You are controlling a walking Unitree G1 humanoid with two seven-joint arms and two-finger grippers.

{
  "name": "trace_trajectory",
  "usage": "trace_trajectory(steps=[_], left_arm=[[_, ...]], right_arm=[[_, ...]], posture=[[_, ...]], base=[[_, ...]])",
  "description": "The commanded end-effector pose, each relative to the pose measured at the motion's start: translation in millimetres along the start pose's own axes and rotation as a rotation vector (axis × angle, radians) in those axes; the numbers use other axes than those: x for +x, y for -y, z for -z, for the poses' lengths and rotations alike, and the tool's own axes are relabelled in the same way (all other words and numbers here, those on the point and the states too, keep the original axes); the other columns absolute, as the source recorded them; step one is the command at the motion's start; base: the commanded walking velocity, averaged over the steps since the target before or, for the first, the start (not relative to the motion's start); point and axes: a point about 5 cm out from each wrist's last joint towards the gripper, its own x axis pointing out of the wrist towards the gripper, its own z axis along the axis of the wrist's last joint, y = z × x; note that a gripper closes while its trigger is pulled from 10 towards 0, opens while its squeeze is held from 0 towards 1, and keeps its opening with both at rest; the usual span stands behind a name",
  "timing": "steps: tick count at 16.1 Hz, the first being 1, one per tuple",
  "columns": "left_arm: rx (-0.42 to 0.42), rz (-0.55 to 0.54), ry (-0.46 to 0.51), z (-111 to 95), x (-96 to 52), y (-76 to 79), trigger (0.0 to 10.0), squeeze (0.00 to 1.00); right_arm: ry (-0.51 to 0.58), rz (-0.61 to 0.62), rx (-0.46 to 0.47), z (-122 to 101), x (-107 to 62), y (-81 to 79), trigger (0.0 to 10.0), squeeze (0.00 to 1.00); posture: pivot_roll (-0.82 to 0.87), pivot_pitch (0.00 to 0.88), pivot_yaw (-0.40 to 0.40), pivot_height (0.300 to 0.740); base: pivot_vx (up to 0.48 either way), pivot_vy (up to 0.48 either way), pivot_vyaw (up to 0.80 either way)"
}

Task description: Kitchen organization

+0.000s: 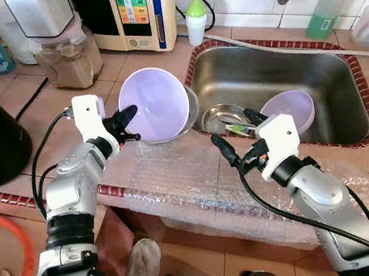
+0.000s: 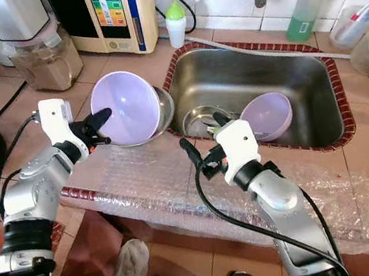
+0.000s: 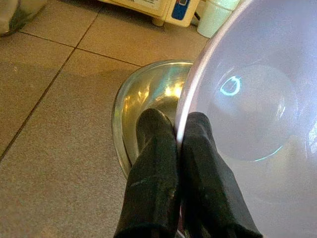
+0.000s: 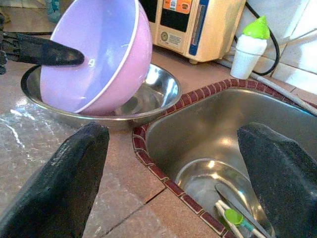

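A lilac plastic bowl [image 1: 156, 104] was held tilted, its rim clamped by the left gripper [image 1: 126, 122], resting in a steel bowl [image 4: 153, 94] beside the sink [image 1: 328, 75]. Nesting seemed underway; lowering flat was called for. The right gripper [image 1: 236, 134] was spread, empty, over the sink's edge.

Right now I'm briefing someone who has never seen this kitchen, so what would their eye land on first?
First the big lilac bowl, tilted on edge in a steel bowl on the counter left of the sink, its rim pinched by the left claw. Next the right claw, open at the sink's front edge, where a second lilac bowl and a steel dish lie.
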Motion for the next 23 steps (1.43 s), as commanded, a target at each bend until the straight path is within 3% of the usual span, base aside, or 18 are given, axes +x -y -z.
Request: trace_trajectory(steps=[1, 6, 12, 13, 14, 17, 19, 23], left_arm=[[0.018, -0.022, 0.034, -2, -1.2, -0.6, 0.0, 0.0], [0.096, -0.012, 0.214, -33, 2.0, 14.3, 0.0, 0.0], [0.179, 0.089, 0.276, -39, 5.1, 44.7, 0.0, 0.0], [0.189, 0.101, 0.277, -38, 5.2, 47.9, 0.0, 0.0], [0.193, 0.11, 0.275, -36, 5.2, 50.7, 0.0, 0.0], [0.187, 0.128, 0.279, -34, 4.2, 56.8, 0.0, 0.0], [0.178, 0.122, 0.28, -31, 3.8, 57.4, 0.0, 0.0], [0.178, 0.123, 0.281, -30, 3.7, 59.9, 0.0, 0.0]], right_arm=[[0.036, 0.017, 0.006, -5, 3.4, 2.9, 10.0, 0.0], [0.167, 0.069, 0.113, -31, 23.0, 18.4, 10.0, 0.0], [0.181, 0.01, 0.148, -29, 60.2, 6.3, 10.0, 0.0], [0.181, 0.012, 0.151, -29, 67.5, 3.8, 4.5, 0.0], [0.183, 0.014, 0.153, -29, 73.9, 2.0, 0.0, 0.0], [0.178, 0.083, 0.151, -30, 87.9, 6.0, 0.0, 0.0], [0.166, 0.204, 0.23, -28, 94.8, 17.6, 0.0, 0.0], [0.124, 0.307, 0.251, -20, 96.8, 29.9, 0.0, 0.0]], posture=[[-0.17, 0.089, 0.016, 0.74], [-0.15, 0.061, 0.003, 0.74], [-0.13, 0.049, -0.004, 0.74], [-0.13, 0.049, -0.005, 0.74], [-0.12, 0.048, -0.007, 0.74], [-0.11, 0.05, -0.011, 0.74], [-0.11, 0.052, -0.013, 0.74], [-0.11, 0.058, -0.024, 0.74]], base=[[0.0, 0.0, 0.0], [0.0, 0.0, 0.0], [0.0, 0.0, 0.0], [0.0, 0.0, 0.0], [0.0, 0.0, 0.0], [0.0, 0.0, 0.0], [0.0, 0.0, 0.0], [0.0, 0.0, 0.0]])
